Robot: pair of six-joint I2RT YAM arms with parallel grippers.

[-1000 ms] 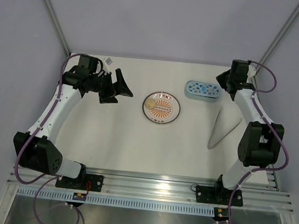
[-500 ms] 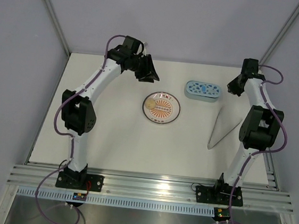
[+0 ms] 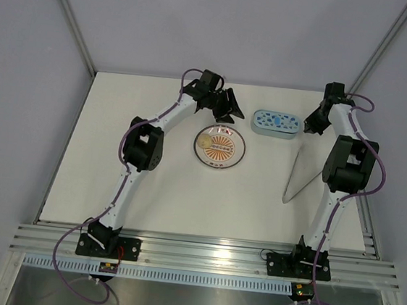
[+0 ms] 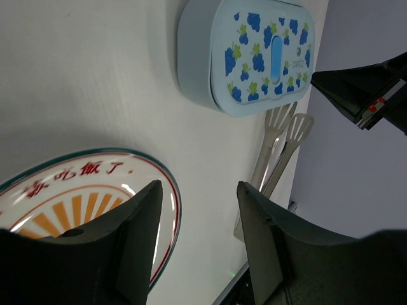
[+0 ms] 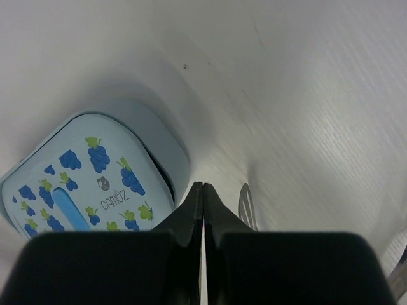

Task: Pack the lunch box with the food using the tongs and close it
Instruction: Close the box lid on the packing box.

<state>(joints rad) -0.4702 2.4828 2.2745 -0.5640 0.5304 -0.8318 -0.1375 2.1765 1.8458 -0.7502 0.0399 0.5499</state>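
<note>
**Left gripper (image 3: 230, 106) loose, right gripper (image 3: 312, 126) pinched shut, both of mine empty at the far end of the table**

Nearest to my bases lie the tongs (image 3: 303, 176), flat on the white table (image 3: 149, 183) on my right side. They are slim and silvery, two arms in a narrow V, the joined end toward me and the slotted spatula heads pointing away. From above, my right arm's dark elbow link covers part of the outer arm of the tongs.

Farther out, near the middle, sits the round plate (image 3: 229, 155), white with an orange sunburst, red characters and a dark rim. One pale yellowish piece of food (image 3: 205, 141) rests on its left part; I can make out no other pieces.

Beyond the plate and to its right is the lunch box (image 3: 276, 124), a pale-blue rounded oblong. Its lid is on, printed with blue grapes and green leaves, with a blue tab down the centre, so the inside is hidden.

My left gripper (image 4: 198, 190) hangs over the plate's far edge, fingers parted with only the plate's rim and bare table between them; past them I see the lunch box (image 4: 248, 57) and the tongs' heads (image 4: 287, 130) just beside it. My right gripper (image 5: 202, 185) hovers just right of the lunch box (image 5: 95, 171), fingers pressed together on nothing, one tong head (image 5: 246, 203) showing beside them.
</note>
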